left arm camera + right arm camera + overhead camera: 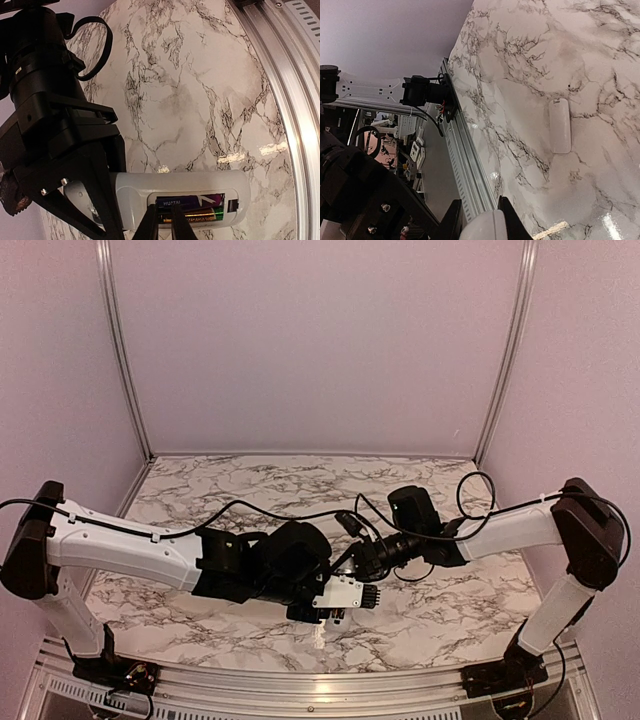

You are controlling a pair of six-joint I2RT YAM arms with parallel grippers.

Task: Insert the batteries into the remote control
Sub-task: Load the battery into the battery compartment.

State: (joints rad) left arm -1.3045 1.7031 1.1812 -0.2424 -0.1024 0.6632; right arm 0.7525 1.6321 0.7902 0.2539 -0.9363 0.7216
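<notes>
My right gripper point(481, 216) is shut on one end of the white remote control point(200, 184) and holds it above the marble table; in the top view the remote point(348, 592) hangs between the two arms. Its back faces the left wrist camera with the compartment open. Two batteries lie inside side by side, a purple one point(192, 201) and a dark one with a gold band point(210, 215). My left gripper point(165, 220) is shut, its thin fingertips resting against the left end of the gold-banded battery. In the left wrist view the right gripper's black fingers point(102, 200) clamp the remote's left end.
A white oblong cover point(560, 125) lies flat on the marble table point(530, 60), off to the side. An aluminium rail point(467, 165) runs along the table's near edge, also seen in the left wrist view point(295, 85). Cables loop between the arms point(470, 490).
</notes>
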